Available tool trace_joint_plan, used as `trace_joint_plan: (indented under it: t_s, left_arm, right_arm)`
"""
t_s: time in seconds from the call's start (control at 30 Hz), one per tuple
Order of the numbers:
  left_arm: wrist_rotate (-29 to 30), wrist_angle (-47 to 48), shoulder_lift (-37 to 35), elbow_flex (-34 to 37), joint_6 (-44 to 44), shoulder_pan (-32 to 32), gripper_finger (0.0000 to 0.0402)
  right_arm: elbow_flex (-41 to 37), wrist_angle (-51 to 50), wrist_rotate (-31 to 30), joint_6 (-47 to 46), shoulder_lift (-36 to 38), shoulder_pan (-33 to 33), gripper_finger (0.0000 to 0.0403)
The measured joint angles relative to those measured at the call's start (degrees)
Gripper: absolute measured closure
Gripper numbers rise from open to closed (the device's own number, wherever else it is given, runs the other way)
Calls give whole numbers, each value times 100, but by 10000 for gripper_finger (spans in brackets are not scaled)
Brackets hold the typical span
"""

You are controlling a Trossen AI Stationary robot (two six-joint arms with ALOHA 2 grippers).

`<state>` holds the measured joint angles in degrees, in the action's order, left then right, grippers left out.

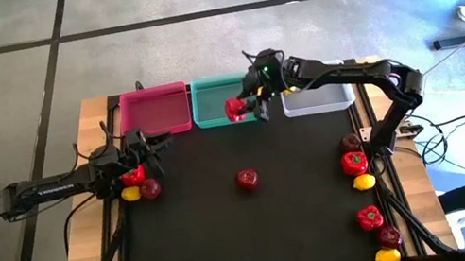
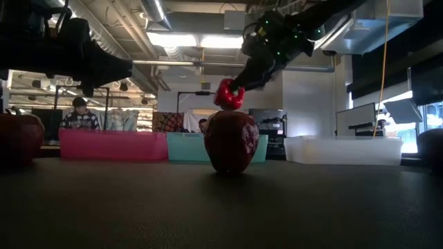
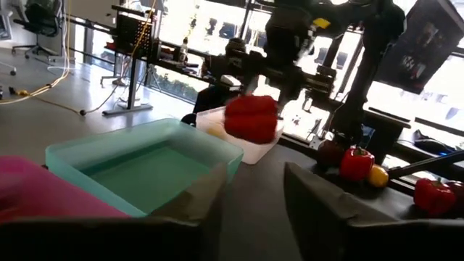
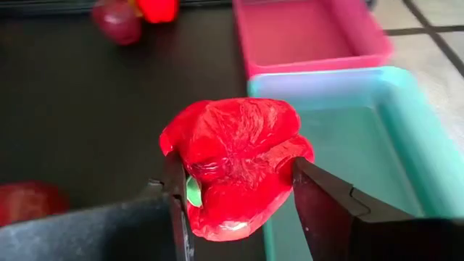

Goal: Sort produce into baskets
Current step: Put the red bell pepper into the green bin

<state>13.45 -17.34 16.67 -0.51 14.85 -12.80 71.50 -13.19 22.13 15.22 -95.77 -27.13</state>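
Over on the left, the left end effector (image 1: 147,145) hung above a small cluster at the surface's edge — a pepper (image 1: 133,176), a lemon (image 1: 130,194) and an apple (image 1: 151,189) — fingers (image 3: 203,210) parted with nothing between them. Behind it sat the pink basket (image 1: 155,111), bare inside. Moving to the middle: a lone apple (image 1: 247,180) sat on the open dark surface (image 1: 260,231), well clear of everything. And there was the action — the right end effector (image 1: 252,106) had a red bell pepper (image 4: 233,163) clamped between its fingers (image 4: 330,206), carried in the air right at the teal basket (image 1: 211,102) near rim. The step in hand looked like delivery, and the next move called for easing forward over the basket's wall, lowering and letting go. Nothing blocked that path. Further right, the white basket (image 1: 317,101) lay beneath the arm, and more peppers, apples and lemons (image 1: 364,182) lined the right edge, still unsorted.
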Motion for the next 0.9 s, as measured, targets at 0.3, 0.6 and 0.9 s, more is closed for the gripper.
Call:
trace_joint_plan:
  t_s: [0.3,0.6,0.9]
  left_arm:
    - [5,12,152,-324,-638,0,136]
    - [9,43,1191,-1103,-1900,4,116]
    - [9,42,2749,-2130,-3265,31,116]
  right_arm:
    - [0,-11,4,-71,0,370,254]
    - [0,2,4,-597,0,388,254]
    - [0,3,432,-821,0,388,254]
